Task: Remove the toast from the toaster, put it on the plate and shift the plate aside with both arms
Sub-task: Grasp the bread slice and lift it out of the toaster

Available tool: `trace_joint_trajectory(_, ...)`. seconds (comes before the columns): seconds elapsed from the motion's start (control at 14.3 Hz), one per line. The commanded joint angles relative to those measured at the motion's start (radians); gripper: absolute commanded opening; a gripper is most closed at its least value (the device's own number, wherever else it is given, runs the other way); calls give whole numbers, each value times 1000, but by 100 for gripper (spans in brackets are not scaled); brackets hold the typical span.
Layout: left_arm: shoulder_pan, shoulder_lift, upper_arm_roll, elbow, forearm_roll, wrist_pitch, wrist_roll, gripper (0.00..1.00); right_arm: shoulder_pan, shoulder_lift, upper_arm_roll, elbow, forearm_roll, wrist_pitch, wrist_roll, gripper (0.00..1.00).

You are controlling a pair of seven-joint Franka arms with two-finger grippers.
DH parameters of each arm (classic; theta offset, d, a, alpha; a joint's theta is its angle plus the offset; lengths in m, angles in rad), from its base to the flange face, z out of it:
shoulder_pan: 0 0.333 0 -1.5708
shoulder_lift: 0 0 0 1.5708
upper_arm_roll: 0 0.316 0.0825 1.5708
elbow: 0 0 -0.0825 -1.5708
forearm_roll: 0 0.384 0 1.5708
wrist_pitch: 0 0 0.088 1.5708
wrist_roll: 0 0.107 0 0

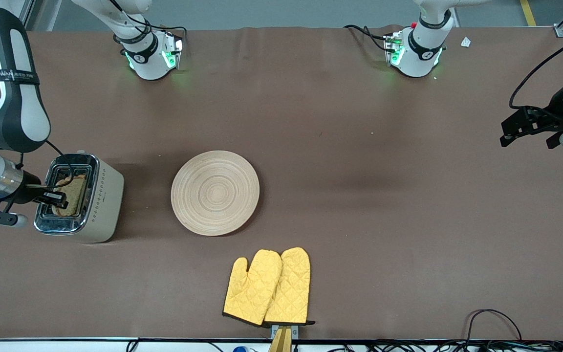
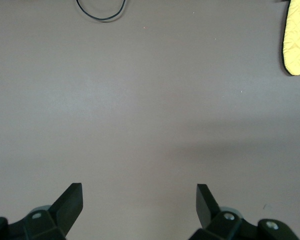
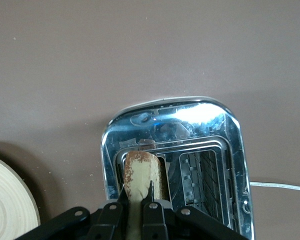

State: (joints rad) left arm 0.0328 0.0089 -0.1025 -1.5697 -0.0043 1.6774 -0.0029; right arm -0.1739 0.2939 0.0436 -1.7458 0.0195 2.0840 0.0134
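Right gripper (image 1: 59, 197) is mine and sits over the toaster (image 1: 97, 205), fingers (image 3: 151, 192) pinching the toast (image 3: 141, 176), which stands upright in 1 of the 2 slots. Beside the toaster, toward the left arm's end of the table, lies the plate (image 1: 215, 192), flat and bare. Nearer to the front camera than the plate lie 2 yellow oven mitts (image 1: 268, 287). My left gripper (image 2: 139, 200) waits over bare table, fingers spread wide.
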Motion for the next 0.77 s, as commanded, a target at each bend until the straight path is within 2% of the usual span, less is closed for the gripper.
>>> trace_joint_trajectory(0.0,6,6,-8,19,10,-18,-17,100,7,2,5,133,-3,-134,-3,0)
trace_joint_trajectory(0.21,6,6,-8,19,10,-18,-15,100,31,-53,13,181,-3,-280,-4,0)
trace_joint_trajectory(0.42,6,6,-8,19,10,-18,-15,100,103,-65,24,169,20,-271,14,0)
trace_joint_trajectory(0.56,6,6,-8,19,10,-18,-15,100,154,-81,24,79,85,-176,96,0)
trace_joint_trajectory(0.7,6,6,-8,19,10,-18,-15,100,223,-129,25,-77,124,-11,182,0)
